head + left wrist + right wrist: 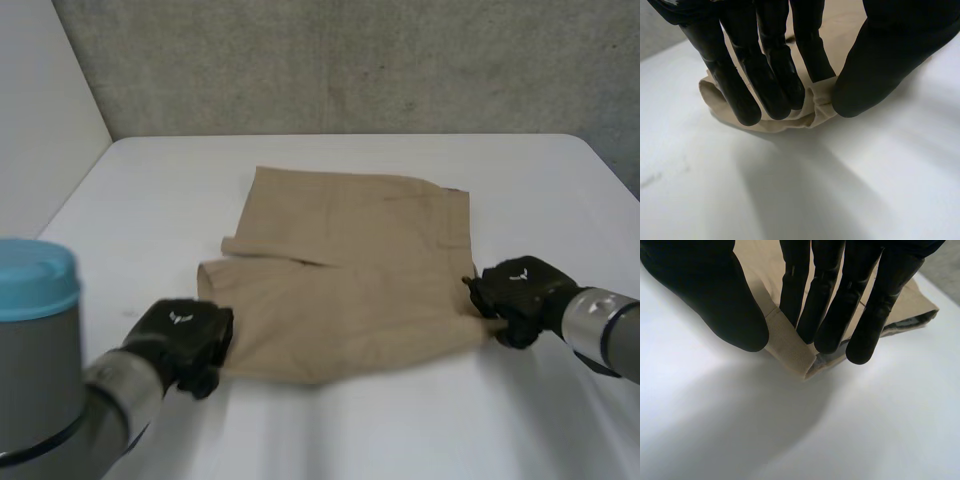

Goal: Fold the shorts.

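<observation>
Tan shorts (350, 270) spread at frame centre on white table (140, 200), legs left, waist right. Left hand (180, 340) pinches lower-left hem corner; right hand (520, 295) pinches lower-right waistband corner. Apparently no fold yet; all folding remains.

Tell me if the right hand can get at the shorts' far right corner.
Probably yes: the right hand has only bare table between it and that corner of the shorts. It now pinches the near corner, so it must let go first.
</observation>
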